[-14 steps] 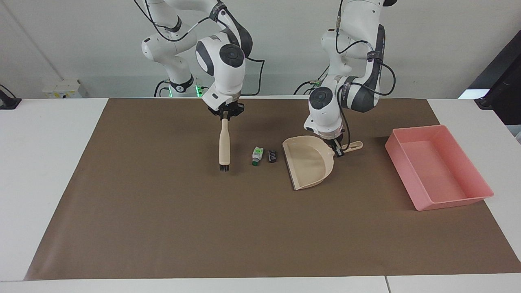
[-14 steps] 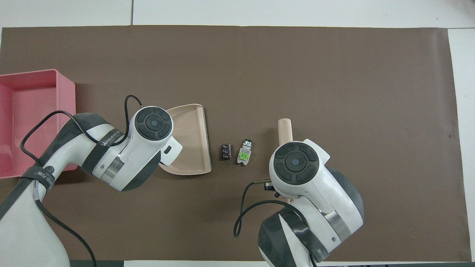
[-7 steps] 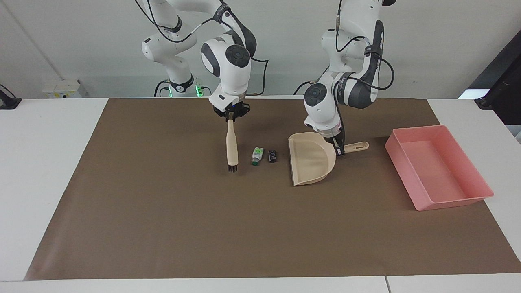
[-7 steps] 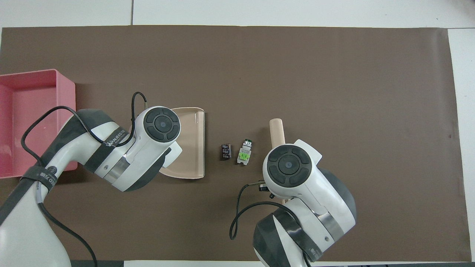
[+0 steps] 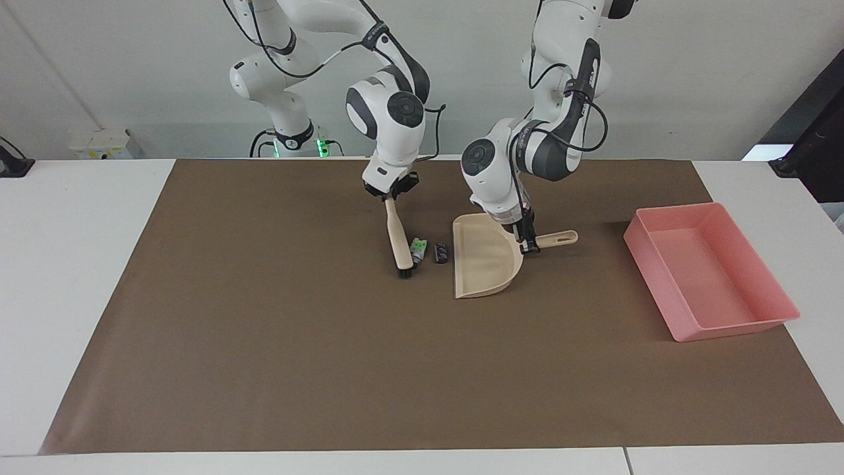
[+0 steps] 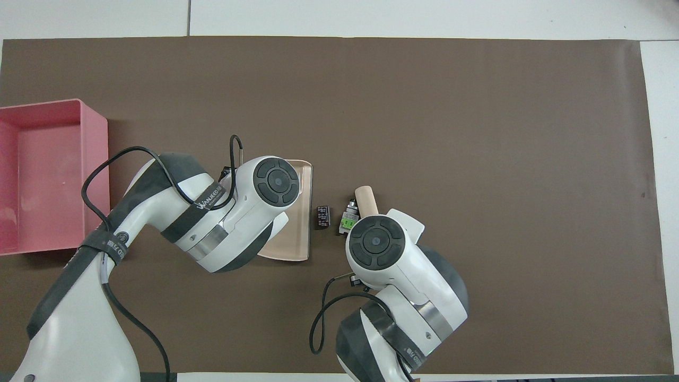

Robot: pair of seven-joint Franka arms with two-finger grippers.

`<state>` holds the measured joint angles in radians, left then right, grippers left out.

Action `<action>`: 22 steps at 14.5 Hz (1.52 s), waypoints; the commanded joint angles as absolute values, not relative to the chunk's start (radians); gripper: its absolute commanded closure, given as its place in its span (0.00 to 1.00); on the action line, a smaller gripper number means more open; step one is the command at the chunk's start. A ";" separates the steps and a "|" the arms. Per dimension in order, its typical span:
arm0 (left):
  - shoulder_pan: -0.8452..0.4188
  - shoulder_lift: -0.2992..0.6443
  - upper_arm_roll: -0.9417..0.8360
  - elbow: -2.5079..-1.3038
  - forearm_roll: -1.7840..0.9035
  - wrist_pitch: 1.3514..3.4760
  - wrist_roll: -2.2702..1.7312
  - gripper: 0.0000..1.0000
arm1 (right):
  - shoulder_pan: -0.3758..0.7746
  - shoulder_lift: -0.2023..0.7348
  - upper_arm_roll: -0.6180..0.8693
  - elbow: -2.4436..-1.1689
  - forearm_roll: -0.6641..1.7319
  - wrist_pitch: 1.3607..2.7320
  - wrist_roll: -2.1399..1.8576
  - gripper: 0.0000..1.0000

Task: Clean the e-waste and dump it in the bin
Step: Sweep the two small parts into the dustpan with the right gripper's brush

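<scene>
Mat-wise, brush (image 5: 399,241) and dustpan (image 5: 484,260) have closed on e-waste (image 5: 418,251).

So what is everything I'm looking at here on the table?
e-waste: two pieces, one white with green label, one dark, on the mat between brush and dustpan
bin: one, pink, at the left arm's end
brush: one, beige, black bristles, beside the white piece
dustpan: one, beige, beside the dark piece
mat: one, brown, covering the table
right gripper: shut on the brush
left gripper: shut on the dustpan
</scene>
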<state>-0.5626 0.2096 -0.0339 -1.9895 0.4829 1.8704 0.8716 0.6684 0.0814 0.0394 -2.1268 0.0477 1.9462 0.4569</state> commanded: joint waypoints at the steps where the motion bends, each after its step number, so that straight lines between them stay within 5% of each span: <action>1: -0.577 0.215 -0.026 -1.973 0.500 1.825 0.861 1.00 | 0.667 0.149 0.066 -2.047 0.135 1.945 0.413 1.00; 7: -0.591 0.203 -0.026 -2.014 0.500 1.828 0.861 1.00 | 0.709 0.179 0.092 -2.005 0.546 2.112 0.292 1.00; 12: -0.568 0.196 -0.026 -2.032 0.497 1.888 0.862 1.00 | 0.712 0.172 0.092 -2.003 0.629 2.166 0.287 1.00; 19: -0.491 0.144 -0.029 -2.088 0.388 2.034 0.926 1.00 | 0.657 -0.014 0.081 -2.031 0.407 1.949 0.462 1.00; 22: -0.445 0.117 -0.031 -2.092 0.315 2.042 0.998 1.00 | 0.542 -0.118 0.081 -2.042 0.297 1.792 0.456 1.00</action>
<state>-0.4768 0.1782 -0.0276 -2.0506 0.3625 2.0115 0.9406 0.6158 -0.0370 0.0753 -2.0087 0.3604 1.8593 0.4533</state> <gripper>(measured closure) 0.670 0.744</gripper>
